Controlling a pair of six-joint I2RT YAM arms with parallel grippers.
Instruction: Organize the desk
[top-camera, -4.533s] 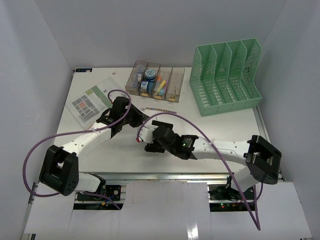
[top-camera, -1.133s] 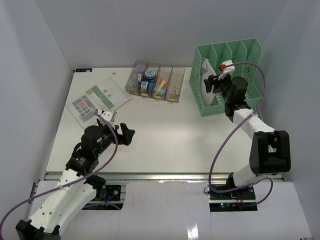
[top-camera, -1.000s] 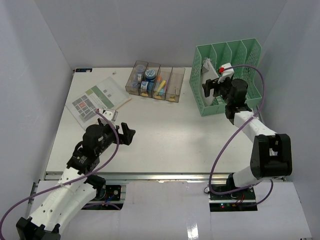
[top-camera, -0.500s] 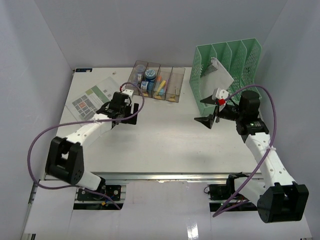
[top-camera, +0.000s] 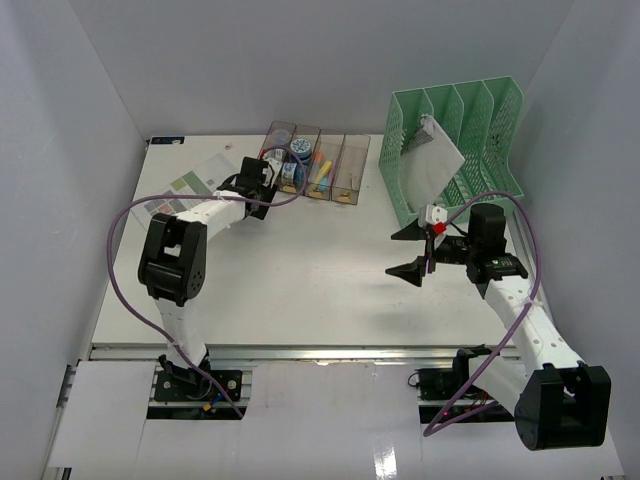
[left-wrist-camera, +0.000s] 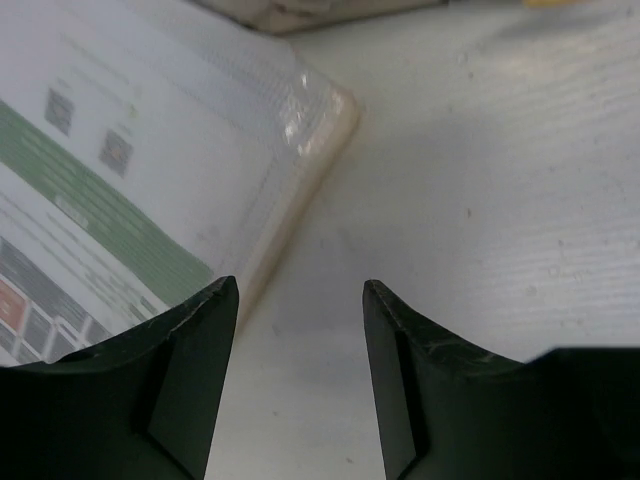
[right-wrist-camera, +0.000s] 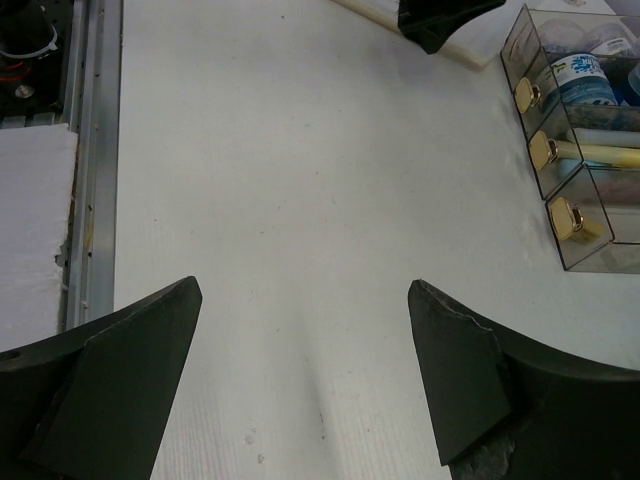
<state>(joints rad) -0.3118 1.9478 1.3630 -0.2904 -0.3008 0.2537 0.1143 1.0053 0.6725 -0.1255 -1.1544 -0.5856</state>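
White desk lies just beneath the left gripper — a booklet alongside.

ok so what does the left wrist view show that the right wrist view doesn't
Only the left wrist view shows the printed booklet up close, with its green stripe and its corner just ahead of the open left gripper. Only the right wrist view shows the clear bins with gold knobs, the silver rail and the wide-open right gripper. Both show bare white desk between the fingers, with nothing held.
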